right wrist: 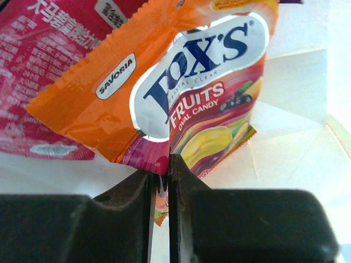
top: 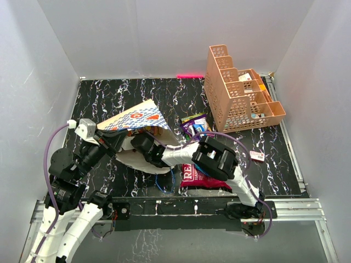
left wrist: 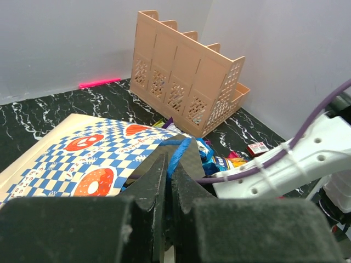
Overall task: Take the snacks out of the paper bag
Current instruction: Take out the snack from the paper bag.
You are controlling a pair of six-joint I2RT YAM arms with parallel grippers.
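The paper bag [top: 138, 116] lies on its side, blue-and-white checkered, white inside [right wrist: 296, 137]. My left gripper [top: 119, 140] is shut on its blue cord handle [left wrist: 179, 152], at the bag's mouth [left wrist: 82, 159]. My right gripper [top: 143, 147] reaches into the bag and is shut on the lower edge of an orange "Fox's Fruits" packet [right wrist: 181, 87]. A magenta packet [right wrist: 44, 71] lies behind it inside the bag. The large red "REAL" bag [top: 202, 178] lies on the table under the right arm. Purple and blue packets [top: 194, 125] lie right of the bag, also in the left wrist view [left wrist: 216, 161].
The orange lattice rack [top: 238, 93] with small boxes stands at the back right, also in the left wrist view [left wrist: 186, 82]. A small red-and-white card [top: 256, 155] lies right of the right arm. A pink marker [top: 189, 75] lies along the back wall. A loose blue cord [top: 164, 182] lies near the front edge.
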